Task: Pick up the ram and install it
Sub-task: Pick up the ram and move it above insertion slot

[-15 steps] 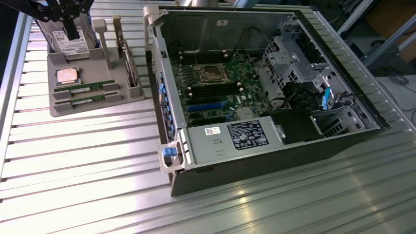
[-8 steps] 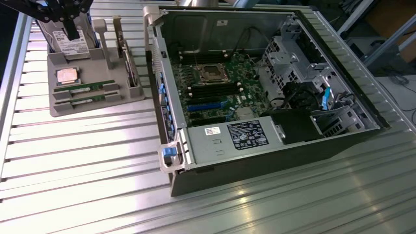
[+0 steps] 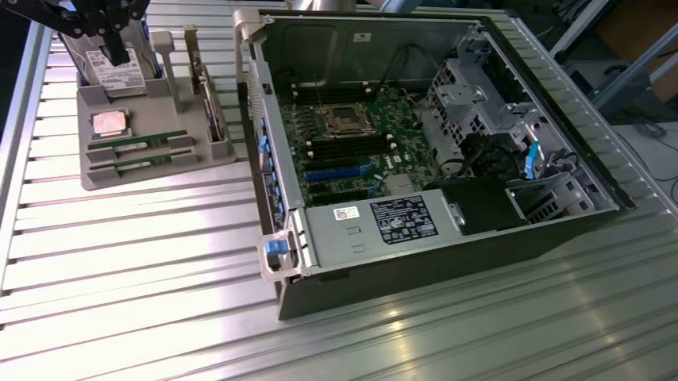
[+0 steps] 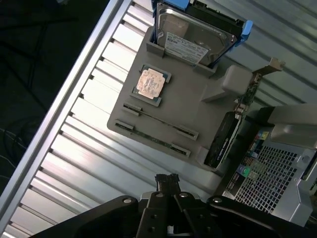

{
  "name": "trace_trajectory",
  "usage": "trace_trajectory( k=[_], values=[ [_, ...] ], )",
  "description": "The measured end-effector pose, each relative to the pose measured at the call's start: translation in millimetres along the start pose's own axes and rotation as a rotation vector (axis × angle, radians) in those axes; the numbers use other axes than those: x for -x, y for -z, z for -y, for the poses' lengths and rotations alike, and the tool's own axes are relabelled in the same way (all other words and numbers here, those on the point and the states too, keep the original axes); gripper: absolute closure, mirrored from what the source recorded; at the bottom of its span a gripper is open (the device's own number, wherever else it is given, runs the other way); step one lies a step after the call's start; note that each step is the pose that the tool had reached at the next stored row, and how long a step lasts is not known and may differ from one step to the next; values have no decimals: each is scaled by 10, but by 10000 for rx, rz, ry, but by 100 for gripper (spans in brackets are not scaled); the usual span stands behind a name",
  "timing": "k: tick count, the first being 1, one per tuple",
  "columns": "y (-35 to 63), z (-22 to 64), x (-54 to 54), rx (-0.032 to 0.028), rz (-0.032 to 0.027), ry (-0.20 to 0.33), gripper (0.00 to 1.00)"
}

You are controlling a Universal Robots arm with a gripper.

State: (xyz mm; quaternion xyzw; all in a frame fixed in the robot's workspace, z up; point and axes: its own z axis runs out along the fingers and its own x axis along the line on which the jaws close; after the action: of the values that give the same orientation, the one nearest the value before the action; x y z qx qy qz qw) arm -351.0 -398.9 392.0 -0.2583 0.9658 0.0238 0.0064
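Two rams, thin green sticks, lie side by side in slots of the grey holder tray (image 3: pixel 159 176): one ram (image 3: pixel 141 144) nearer the CPU and a second ram (image 3: pixel 141 164) beside it. In the wrist view they appear edge-on as the first ram (image 4: pixel 161 120) and the second ram (image 4: pixel 151 140). My gripper (image 3: pixel 117 54) hangs high above the near end of the tray, on the side of the rams, well apart from both sticks. Its fingers (image 4: pixel 167 181) are shut together with nothing between them.
The tray also holds a copper-coloured CPU (image 3: pixel 109 123), an upright hard drive (image 4: pixel 195 37) and an upright expansion card (image 4: pixel 223 139). The open computer case (image 3: pixel 424 238) lies at the exterior view's right, with its motherboard (image 3: pixel 350 135) and black memory slots exposed. Ribbed metal table (image 3: pixel 138 278) all around.
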Motion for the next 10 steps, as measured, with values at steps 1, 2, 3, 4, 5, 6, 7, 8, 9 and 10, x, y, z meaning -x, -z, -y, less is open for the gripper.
trace_trajectory(
  k=[1, 2, 3, 4, 5, 6, 7, 8, 9, 10],
  values=[
    [0, 0, 0, 1, -2, 57, 89],
    [0, 0, 0, 3, -4, 101, 89],
    [0, 0, 0, 4, -7, 179, 89],
    [0, 0, 0, 6, -10, 243, 89],
    [0, 0, 0, 8, -15, 334, 89],
    [-1, 0, 0, 11, -19, 447, 89],
    [-1, 0, 0, 12, -21, 490, 89],
    [-1, 0, 0, 13, -24, 554, 89],
    [-1, 0, 0, 15, -25, 603, 89],
    [-1, 0, 0, 16, -27, 641, 89]
  ],
)
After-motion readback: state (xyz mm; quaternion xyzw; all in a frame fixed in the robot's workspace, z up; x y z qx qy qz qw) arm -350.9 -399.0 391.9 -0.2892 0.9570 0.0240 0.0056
